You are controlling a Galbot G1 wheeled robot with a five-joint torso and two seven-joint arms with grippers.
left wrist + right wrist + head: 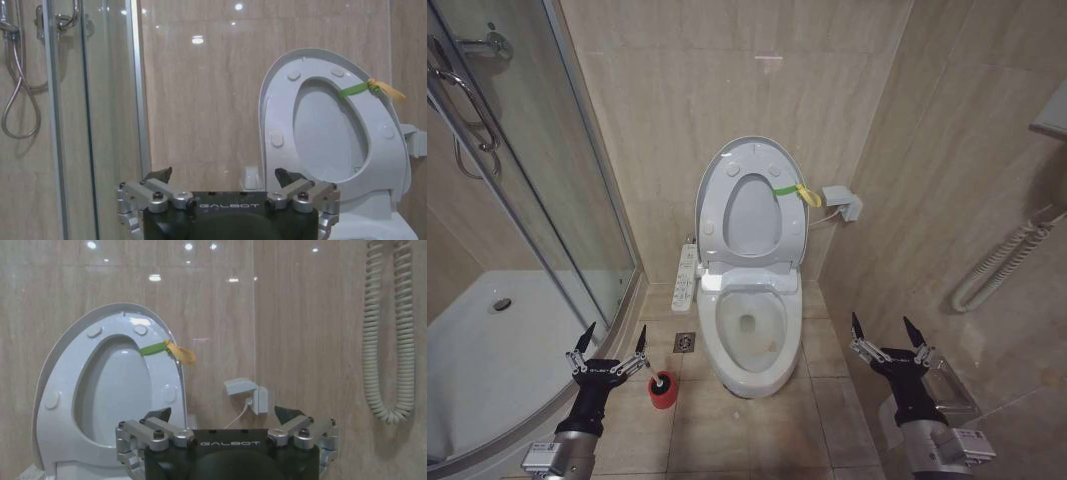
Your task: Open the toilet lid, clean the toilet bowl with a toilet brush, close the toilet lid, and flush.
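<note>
Head view: toilet lid (749, 205) stands raised against the back wall at 12 o'clock, the ring seat (710, 215) up with it, a yellow-green band (793, 191) at its 3 o'clock edge. Toilet bowl (749, 325) sits open directly below, centre of view.

Toilet brush (663, 389) stands in its red holder on the floor tiles at the bowl's 8 o'clock; the handle is hard to make out from above.

Left gripper (612, 345) hovers just beside the brush at its 10 o'clock, fingers spread wide, holding nothing. Right gripper (887, 335) hangs at the bowl's 3 o'clock, well apart from it, fingers likewise spread and empty.

Both arms are cut off by the lower frame edge. Shower tray (497, 350) lies at 9 o'clock behind glass.
</note>
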